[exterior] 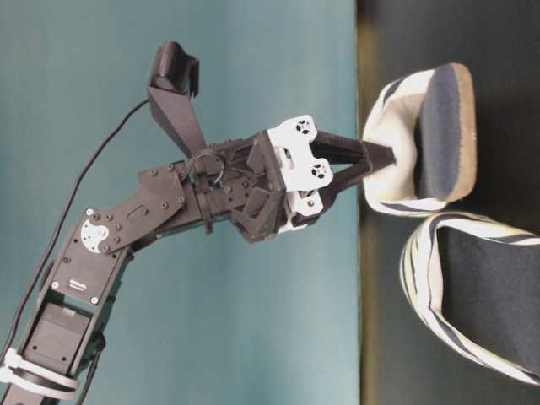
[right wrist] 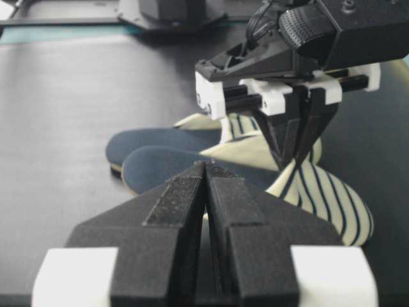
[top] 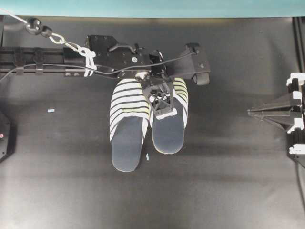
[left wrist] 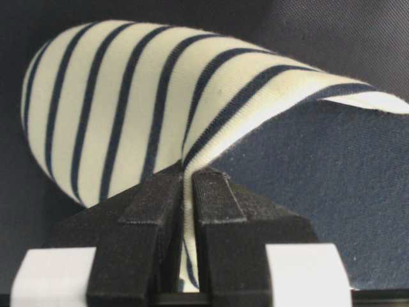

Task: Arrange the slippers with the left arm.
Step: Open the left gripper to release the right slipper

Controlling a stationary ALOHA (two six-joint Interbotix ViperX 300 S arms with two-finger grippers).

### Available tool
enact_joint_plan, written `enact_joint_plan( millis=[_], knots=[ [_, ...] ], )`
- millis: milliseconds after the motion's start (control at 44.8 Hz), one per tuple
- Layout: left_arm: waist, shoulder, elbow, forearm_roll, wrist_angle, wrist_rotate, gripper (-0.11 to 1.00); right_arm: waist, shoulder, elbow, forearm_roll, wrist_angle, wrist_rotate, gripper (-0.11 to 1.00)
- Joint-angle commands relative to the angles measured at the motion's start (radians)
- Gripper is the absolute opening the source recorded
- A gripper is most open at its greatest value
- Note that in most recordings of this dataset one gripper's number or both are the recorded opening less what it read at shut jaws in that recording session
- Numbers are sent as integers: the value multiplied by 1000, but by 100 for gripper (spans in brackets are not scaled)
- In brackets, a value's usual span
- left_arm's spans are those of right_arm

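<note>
Left gripper clenched on the cloth edge of the right-hand slipper's striped toe cover, centre of the overhead frame; right gripper closed and idle at the right edge. Risk: a pinch on thin fabric could slip, or dragging could nudge the left-hand slipper touching alongside. Both long axes run top to bottom, toes toward the top, heels toward the bottom.

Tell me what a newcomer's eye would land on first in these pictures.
First the two striped slippers lying side by side mid-table on the black table, toes toward the teal wall. Next the left gripper, reaching in from the left of the overhead view and shut on the edge of the toe cover of the slipper on the right, pinching the striped fabric. The right gripper sits shut at the table's right edge, well apart from the pair.
</note>
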Motion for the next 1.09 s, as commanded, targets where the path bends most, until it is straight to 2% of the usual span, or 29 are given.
enact_joint_plan(
  millis=[0,357,424,536,647,781,848,1071],
  knots=[
    [-8,-8,-6,3,-2,-2,1,0,5,-6,2,-11,-3,0],
    [-25,-8,-6,2,-2,-6,2,0,5,-6,2,-12,-3,0],
    [-25,-8,-6,2,-2,-6,5,0,5,-6,2,-11,-3,0],
    [-25,-6,-6,2,-2,-8,22,0,5,-6,2,-11,-3,0],
    [-26,-8,-5,2,-2,-3,53,0,5,-5,2,-11,-3,0],
    [-28,-6,-6,2,0,3,82,0,5,-5,2,-12,-3,0],
    [-29,-8,-6,2,5,8,86,0,5,-3,2,-12,-3,0],
    [-49,-35,-14,2,-3,29,85,0,5,2,0,-11,-3,0]
  ],
)
